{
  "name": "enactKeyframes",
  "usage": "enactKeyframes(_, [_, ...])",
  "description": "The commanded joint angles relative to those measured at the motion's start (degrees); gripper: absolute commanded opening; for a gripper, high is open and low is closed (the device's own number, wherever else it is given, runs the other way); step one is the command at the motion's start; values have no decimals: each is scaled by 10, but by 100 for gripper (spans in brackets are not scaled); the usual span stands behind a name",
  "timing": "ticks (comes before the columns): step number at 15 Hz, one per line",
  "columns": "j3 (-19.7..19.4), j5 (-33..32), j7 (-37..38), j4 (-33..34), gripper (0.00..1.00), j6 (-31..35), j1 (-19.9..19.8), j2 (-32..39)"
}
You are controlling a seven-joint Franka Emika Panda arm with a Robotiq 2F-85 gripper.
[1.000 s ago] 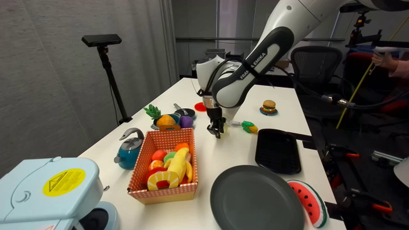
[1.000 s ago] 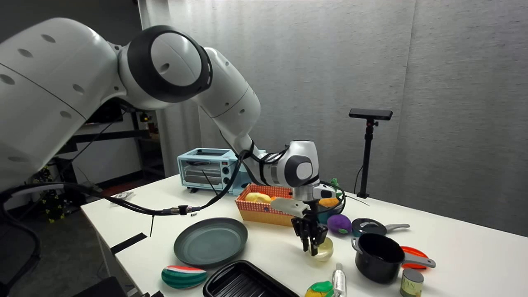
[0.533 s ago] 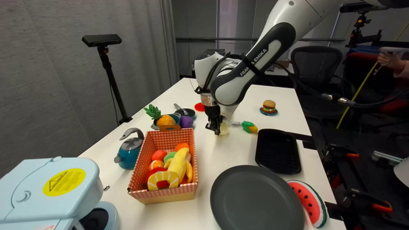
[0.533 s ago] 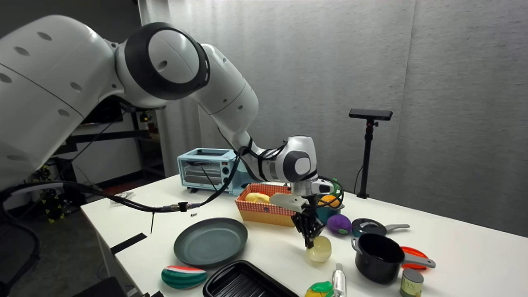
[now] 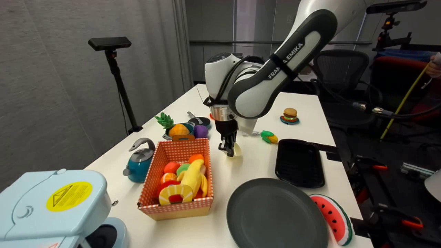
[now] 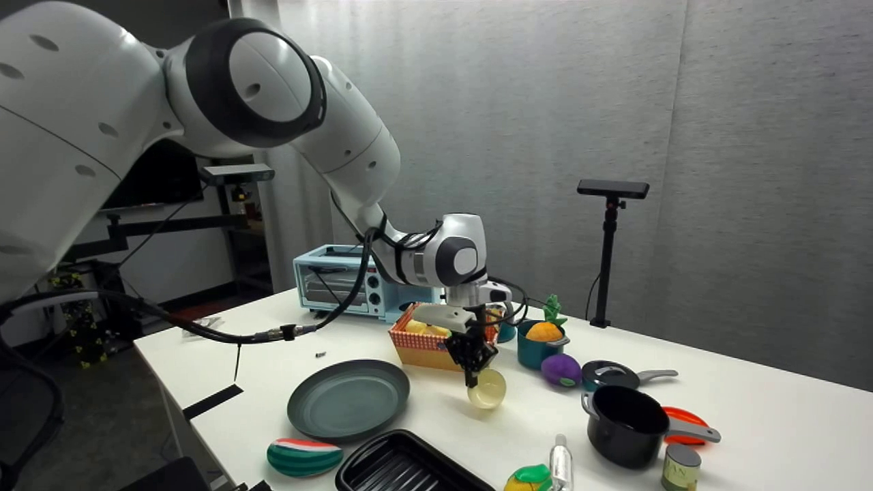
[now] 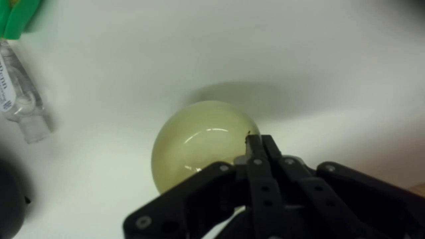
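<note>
A pale yellow bowl [image 6: 487, 390] hangs tilted from my gripper [image 6: 472, 380], its opening turned partly toward the camera in that exterior view. My fingers are pinched together on its rim. In the wrist view the bowl's rounded, glossy side [image 7: 199, 146] lies left of the gripper [image 7: 262, 136], with one fingertip over its edge. A shadow falls beside it on the white table, apart from the bowl, so it looks slightly raised. In an exterior view, the arm and gripper [image 5: 230, 154] hide part of the bowl [image 5: 237, 150].
A checkered basket [image 5: 182, 214] of toy fruit stands close by. A grey plate [image 5: 277, 213], a black tray [image 5: 299, 163] and a toy watermelon slice [image 5: 334, 218] lie toward one edge. A black pot [image 6: 624, 426], a purple toy [image 6: 561, 370] and a clear bottle [image 6: 561, 464] stand around.
My gripper has shut on the bowl's rim. The bowl, tipped over now, has moved with it, away from the black pot and toward the basket and plate.
</note>
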Motion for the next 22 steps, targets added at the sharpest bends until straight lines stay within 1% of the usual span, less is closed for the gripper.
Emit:
enactKeyframes(1, [25, -14, -34, -90, 1, 33, 10, -71])
enactKeyframes(6, [68, -8, -87, -177, 1, 60, 9, -142])
enactKeyframes(11, [104, 5, -147, -262, 1, 53, 1, -220])
enactKeyframes(16, [131, 15, -222, -364, 1, 53, -1, -309])
enactKeyframes(19, [145, 24, -273, -421, 1, 41, 6, -360])
enactKeyframes(22, [156, 29, -312, -461, 1, 25, 15, -396])
